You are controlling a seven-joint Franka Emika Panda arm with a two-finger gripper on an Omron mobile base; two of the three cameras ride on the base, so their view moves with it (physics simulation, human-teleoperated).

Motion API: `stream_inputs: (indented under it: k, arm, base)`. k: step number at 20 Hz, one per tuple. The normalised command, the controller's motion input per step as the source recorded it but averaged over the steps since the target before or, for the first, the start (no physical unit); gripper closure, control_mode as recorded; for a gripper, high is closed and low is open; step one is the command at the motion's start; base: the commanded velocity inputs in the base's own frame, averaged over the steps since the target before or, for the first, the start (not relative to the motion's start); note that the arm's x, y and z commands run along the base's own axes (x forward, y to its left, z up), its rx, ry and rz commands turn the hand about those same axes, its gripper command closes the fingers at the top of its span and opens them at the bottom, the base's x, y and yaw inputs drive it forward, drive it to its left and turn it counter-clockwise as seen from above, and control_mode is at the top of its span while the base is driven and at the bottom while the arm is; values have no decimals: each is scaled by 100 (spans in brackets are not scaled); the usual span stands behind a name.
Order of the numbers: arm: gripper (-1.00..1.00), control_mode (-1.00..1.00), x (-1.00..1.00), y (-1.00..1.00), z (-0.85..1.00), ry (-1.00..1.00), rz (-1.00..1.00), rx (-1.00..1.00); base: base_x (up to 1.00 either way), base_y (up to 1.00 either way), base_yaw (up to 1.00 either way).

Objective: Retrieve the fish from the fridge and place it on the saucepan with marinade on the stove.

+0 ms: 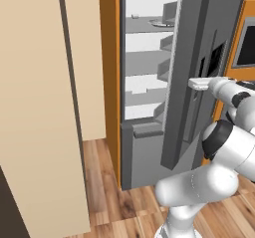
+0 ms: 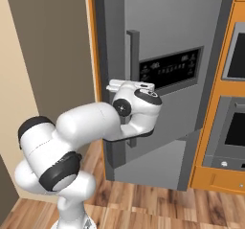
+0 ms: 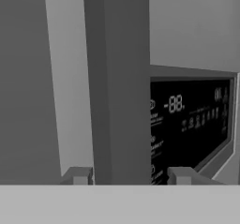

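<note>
Cabinet (image 1: 45, 107) panels in beige fill the left of the left base view, above a wood plank floor (image 1: 107, 202). Next comes an orange side panel (image 1: 109, 77), then the fridge (image 1: 149, 58), its door (image 1: 191, 72) swung partway out so the white interior and grey shelves show. On the top shelf lies a pale plate (image 1: 162, 24); whether the fish is on it I cannot tell, as it is too small and partly cut by the door edge. Right of the fridge, black-windowed ovens (image 2: 237, 113) sit in orange casing.

In the hand view the gripper (image 3: 129, 175) has its fingers (image 3: 77, 176) spread to either side of the vertical handle (image 3: 119, 87), not visibly pressing it; the black display (image 3: 192, 120) is just right of it.
</note>
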Motion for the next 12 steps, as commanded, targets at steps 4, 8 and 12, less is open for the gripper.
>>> stream_inputs:
  k: [4, 8, 12]
  arm:
    - [100, -100, -3, -62, -2, 0, 14, 1]
    - [100, -100, -4, -56, -3, 0, 14, 0]
    - [-100, -100, -9, -58, -1, 0, 14, 1]
  base:
    - [0, 0, 0]
    - [0, 0, 0]
    - [0, 0, 0]
